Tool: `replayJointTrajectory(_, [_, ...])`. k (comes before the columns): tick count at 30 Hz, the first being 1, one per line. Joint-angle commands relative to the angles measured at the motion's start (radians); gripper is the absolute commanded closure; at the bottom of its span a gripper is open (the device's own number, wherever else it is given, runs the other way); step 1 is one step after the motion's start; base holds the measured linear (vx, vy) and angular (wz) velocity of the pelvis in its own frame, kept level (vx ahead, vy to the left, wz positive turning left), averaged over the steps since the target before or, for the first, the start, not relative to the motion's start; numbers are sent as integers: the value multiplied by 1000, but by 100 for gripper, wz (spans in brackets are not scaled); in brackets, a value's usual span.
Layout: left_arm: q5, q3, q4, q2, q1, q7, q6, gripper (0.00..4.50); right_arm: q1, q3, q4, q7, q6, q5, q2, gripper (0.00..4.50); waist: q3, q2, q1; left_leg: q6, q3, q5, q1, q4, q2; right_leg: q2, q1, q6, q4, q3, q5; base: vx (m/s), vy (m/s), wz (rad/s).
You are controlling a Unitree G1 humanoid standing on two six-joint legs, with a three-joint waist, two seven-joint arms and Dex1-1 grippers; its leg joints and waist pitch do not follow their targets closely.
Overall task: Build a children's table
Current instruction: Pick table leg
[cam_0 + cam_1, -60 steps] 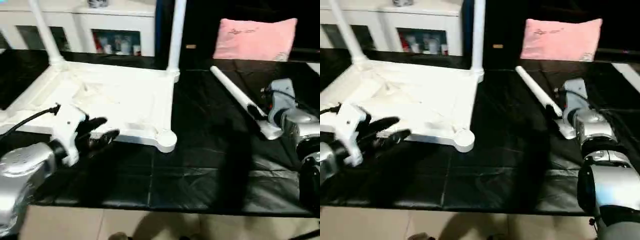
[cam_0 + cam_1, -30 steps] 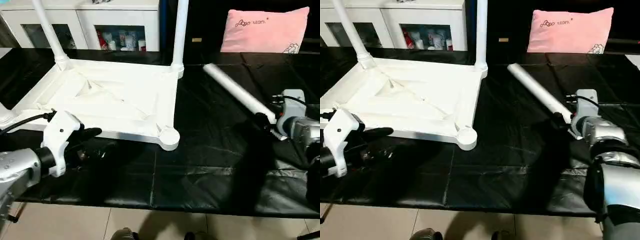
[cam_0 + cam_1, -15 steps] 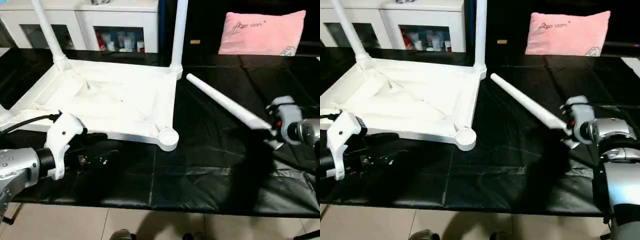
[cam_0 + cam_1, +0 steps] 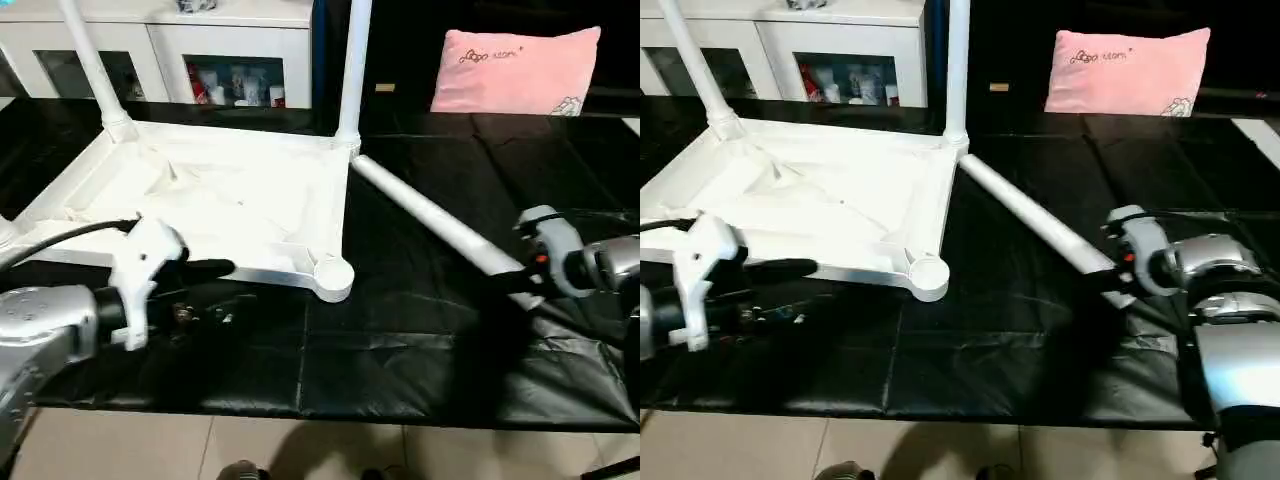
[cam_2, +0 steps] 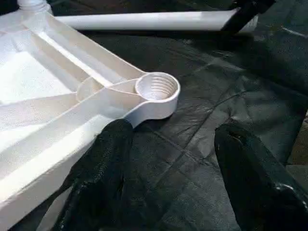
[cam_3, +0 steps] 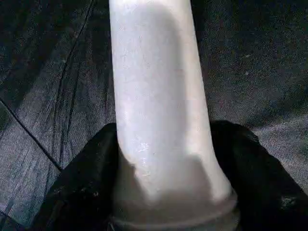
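Here, the right gripper point(image 6: 163, 192) clamps a long white tapered plastic leg point(image 4: 430, 222) near its thick end; likely light, stiff, slippery. The left gripper point(image 5: 168, 159) stands open, the white ribbed plastic tabletop's round threaded socket point(image 5: 157, 86) just beyond its jaws.

Head views are evenly lit from overhead, a bit soft. My white tabletop point(image 4: 215, 205) blows out, ribs nearly lost in glare. Black table cover point(image 4: 420, 330) shows soft sheen on its creases, w/ a broad shadow running from the loose leg point(image 4: 430, 215) toward the near edge. Background dark behind the pink pillow point(image 4: 515, 70). Left wrist cam: my fingers point(image 5: 103, 178) out of focus, corner socket point(image 5: 156, 86) crisp. Right wrist cam: dim, leg point(image 6: 159, 106) soft, greyish, shaded near its base.
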Motion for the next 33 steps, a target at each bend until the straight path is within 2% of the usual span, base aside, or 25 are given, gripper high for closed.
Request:
replayJointTrajectory(1, [0,-20,6,-3,-18,5,-14,143,-2,17,-10,32,8,-17,18,176,-70,-10,2,37,5,-234,-2,-58,10,-56,55,-192,-84,36,-386,0,0,0])
replayJointTrajectory(2, [5,-35,14,-9,-27,5,-18,143,-2,16,-10,27,14,-18,21,176,-71,-14,1,38,6,-233,-1,-58,10,-55,55,-191,-83,36,-386,0,0,0])
replayJointTrajectory(5, [9,-48,25,-19,-38,9,-22,143,-3,8,-10,19,24,-13,20,176,-70,-13,-1,33,6,-236,0,-58,10,-55,55,-190,-85,37,-389,0,0,0])
replayJointTrajectory(9, [13,-75,61,-71,-74,30,-41,143,-11,-54,-17,17,64,48,3,177,-74,-17,-4,31,8,-217,1,-55,10,-54,57,-196,-81,39,-349,0,0,0])
replayJointTrajectory(10, [13,-75,61,-71,-74,30,-41,143,-11,-54,-17,17,64,48,3,177,-75,-17,-4,33,8,-217,1,-55,10,-54,58,-198,-81,38,-345,0,0,0])
replayJointTrajectory(11, [14,-79,68,-81,-80,35,-45,143,-12,-70,-21,20,70,67,-2,177,-76,-17,-3,34,8,-211,0,-55,11,-53,59,-203,-79,38,-332,0,0,0])
replayJointTrajectory(12, [17,-90,86,-106,-96,49,-53,143,-15,-116,-28,29,90,115,-13,177,-76,-21,-5,38,10,-209,0,-53,10,-53,59,-203,-79,38,-326,0,0,0])
replayJointTrajectory(14, [20,-98,96,-121,-105,58,-59,143,-15,-144,-34,35,102,143,-19,177,-76,-23,-4,43,11,-200,-1,-52,8,-52,61,-196,-82,38,-334,0,0,0])
replayJointTrajectory(15, [27,-111,118,-150,-123,73,-74,143,-6,-189,-51,50,134,190,-30,177,-77,-23,-4,45,11,-196,0,-51,8,-50,61,-193,-81,38,-334,0,0,0])
replayJointTrajectory(16, [32,-122,135,-174,-136,85,-84,143,23,-214,-82,66,160,218,-38,177,-77,-24,-4,49,12,-189,-1,-50,8,-50,62,-190,-81,38,-327,0,0,0])
replayJointTrajectory(17, [32,-122,135,-174,-136,85,-84,143,23,-214,-82,66,160,218,-38,177,-77,-26,-2,51,12,-184,-3,-50,8,-50,63,-184,-83,38,-325,0,0,0])
replayJointTrajectory(22, [38,-139,178,-217,-162,100,-103,143,108,-274,-174,65,229,279,-27,178,-81,-24,-5,49,12,-172,-3,-47,7,-51,63,-180,-84,35,-334,0,0,0])
replayJointTrajectory(24, [47,-151,197,-238,-176,111,-114,143,176,-301,-262,63,270,316,-11,178,-81,-20,-3,52,12,-164,-2,-48,5,-47,64,-170,-87,35,-332,0,0,0])
replayJointTrajectory(25, [49,-153,200,-241,-178,111,-117,143,185,-304,-277,61,279,321,-8,178,-80,-23,-3,52,12,-170,-2,-48,6,-48,64,-165,-91,34,-340,0,0,0])
replayJointTrajectory(26, [53,-157,208,-248,-183,113,-122,143,212,-313,-320,56,302,337,0,178,-80,-19,-3,51,12,-172,0,-50,5,-46,64,-158,-93,33,-345,0,0,0])
replayJointTrajectory(27, [57,-167,222,-261,-191,114,-133,143,270,-322,-417,38,344,363,17,178,-81,-19,-3,50,10,-169,0,-51,6,-46,65,-153,-93,33,-344,0,0,0])
replayJointTrajectory(30, [64,-179,232,-267,-194,114,-148,143,305,-351,-494,9,380,396,31,178,-83,-26,-4,45,10,-162,0,-51,5,-47,66,-146,-93,32,-353,0,0,0])
replayJointTrajectory(31, [65,-180,233,-268,-194,114,-149,143,307,-355,-500,6,382,400,32,178,-82,-24,-4,43,9,-166,0,-51,5,-48,65,-141,-94,31,-372,0,0,0])
replayJointTrajectory(32, [63,-179,236,-275,-195,119,-153,143,315,-383,-529,2,390,425,37,178,-81,-34,-8,42,12,-172,0,-49,3,-48,63,-132,-98,32,-396,0,0,0])
replayJointTrajectory(33, [57,-174,237,-290,-192,133,-151,143,331,-429,-575,-4,391,464,49,178,-81,-33,-5,43,13,-168,2,-49,3,-49,62,-121,-99,33,-413,0,0,0])
